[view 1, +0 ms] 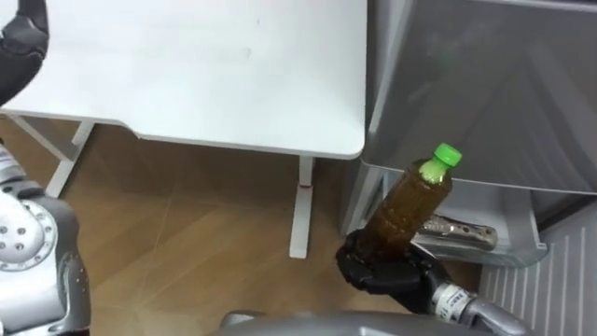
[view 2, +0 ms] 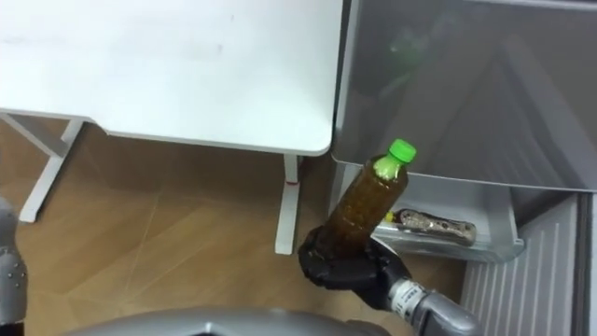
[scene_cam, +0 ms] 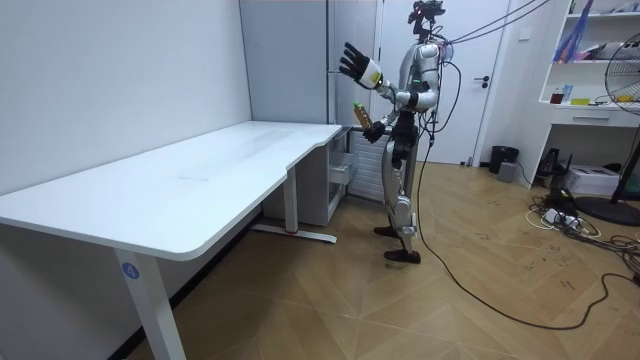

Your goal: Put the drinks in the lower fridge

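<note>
A clear bottle of brown drink with a green cap (view 1: pixel 415 201) stands tilted in my right hand (view 1: pixel 382 271), whose dark fingers are curled round its base. The hand holds it low in front of the grey fridge (view 1: pixel 485 84). Just behind the bottle, the fridge's lower drawer (view 1: pixel 508 250) is pulled out, and a shiny bottle with a yellow cap lies inside. My left hand (scene_cam: pixel 352 60) is raised high beside the fridge with fingers spread, and a dark part of it shows at the top left corner (view 1: pixel 23 37). I stand upright on the wood floor at the desk's end, facing the fridge.
A long white desk (view 1: pixel 205 65) butts against the fridge on my left, with its white leg (view 1: pixel 300 210) near the drawer. In the room view, cables (scene_cam: pixel 570 215), a fan (scene_cam: pixel 625 75) and a shelf unit lie towards the room view's right.
</note>
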